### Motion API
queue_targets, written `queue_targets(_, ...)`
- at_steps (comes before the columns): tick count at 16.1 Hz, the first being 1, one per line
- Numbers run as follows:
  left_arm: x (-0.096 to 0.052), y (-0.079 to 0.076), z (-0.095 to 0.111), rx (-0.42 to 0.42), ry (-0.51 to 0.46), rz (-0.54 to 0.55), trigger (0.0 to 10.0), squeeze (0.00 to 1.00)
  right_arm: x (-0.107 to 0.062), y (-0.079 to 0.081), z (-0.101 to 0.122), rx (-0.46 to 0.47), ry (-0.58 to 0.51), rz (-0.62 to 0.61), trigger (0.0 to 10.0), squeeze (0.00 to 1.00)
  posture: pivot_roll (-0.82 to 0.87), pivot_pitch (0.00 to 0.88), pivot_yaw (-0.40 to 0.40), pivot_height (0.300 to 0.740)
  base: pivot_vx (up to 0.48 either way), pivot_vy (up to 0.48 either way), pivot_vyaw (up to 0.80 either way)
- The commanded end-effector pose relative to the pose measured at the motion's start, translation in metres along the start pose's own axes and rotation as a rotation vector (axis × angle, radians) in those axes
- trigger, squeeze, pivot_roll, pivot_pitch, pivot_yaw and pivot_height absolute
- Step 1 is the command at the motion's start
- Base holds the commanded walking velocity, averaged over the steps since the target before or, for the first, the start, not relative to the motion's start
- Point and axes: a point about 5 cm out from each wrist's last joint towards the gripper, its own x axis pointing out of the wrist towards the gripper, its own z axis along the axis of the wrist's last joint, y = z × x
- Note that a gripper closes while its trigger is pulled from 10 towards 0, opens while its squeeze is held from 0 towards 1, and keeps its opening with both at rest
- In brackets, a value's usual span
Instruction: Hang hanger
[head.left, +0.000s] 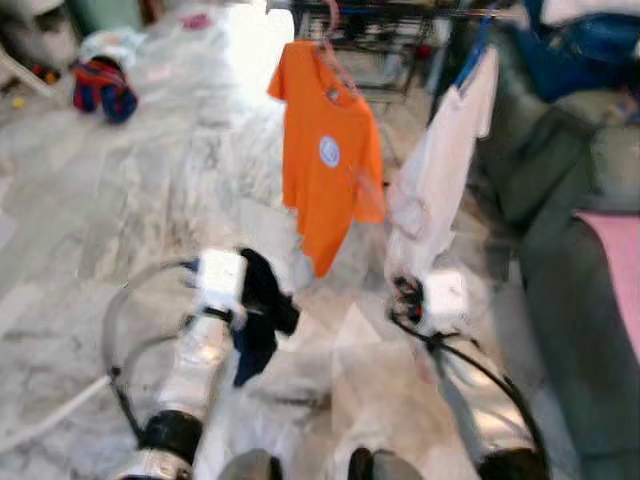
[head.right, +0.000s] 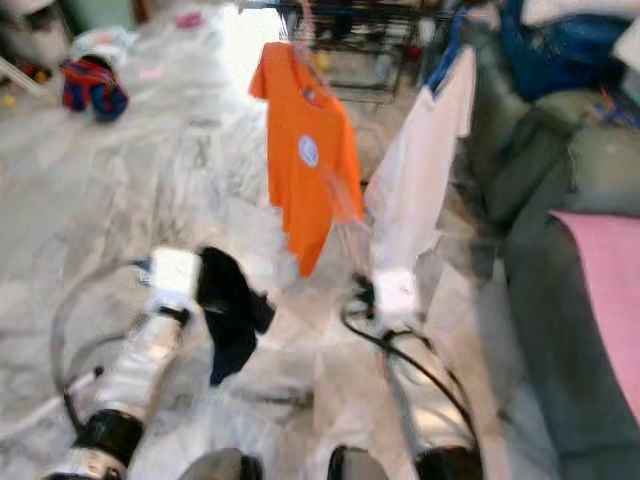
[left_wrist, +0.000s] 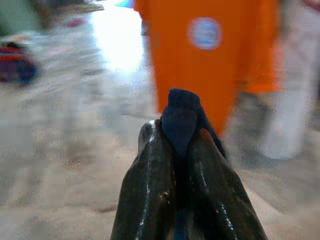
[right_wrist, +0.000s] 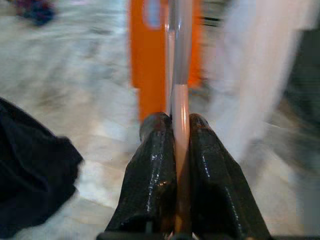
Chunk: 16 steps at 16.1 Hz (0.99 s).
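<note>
Dark, limp cloth (head.left: 258, 310) hangs pinched in the left tool (left_wrist: 182, 150), low over the marble floor (head.left: 120, 200). Beyond, an orange shirt (head.left: 328, 165) and a white shirt (head.left: 440, 170) already hang on the rack (head.left: 400, 15). The right tool (right_wrist: 180, 145) is clamped on a thin, smooth pink hanger (right_wrist: 179, 105) rod. Dressing and hanging it look still undone.

An orange T-shirt (head.left: 328, 165) and a white garment (head.left: 438, 175) hang at upper centre. A red-and-blue bundle (head.left: 103, 88) lies upper left on the marble floor (head.left: 120, 200). A grey sofa (head.left: 570, 260) fills the right, a pink cloth (head.left: 618, 260) on it.
</note>
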Motion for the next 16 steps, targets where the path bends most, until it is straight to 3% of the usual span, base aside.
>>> queue_targets(1, 0.001, 0.006, 0.007, 0.018, -0.029, 0.005, 10.0, 0.0, 0.001, 0.005, 0.004, 0.01, -0.02, 0.004, 10.0, 0.0, 0.04, 0.198, -0.022, 0.74, 0.0, 0.48, -0.6)
queue_targets(6, 0.001, -0.002, 0.006, 0.031, -0.027, -0.031, 10.0, 0.0, -0.001, 0.007, 0.001, 0.011, -0.015, 0.003, 10.0, 0.0, 0.04, 0.204, -0.018, 0.74, 0.0, 0.48, -0.26)
queue_targets(16, -0.004, -0.006, 0.015, 0.027, -0.099, -0.104, 10.0, 0.0, -0.002, 0.006, 0.0, -0.025, -0.002, 0.027, 10.0, 0.0, 0.05, 0.225, -0.043, 0.74, 0.0, 0.0, 0.0)
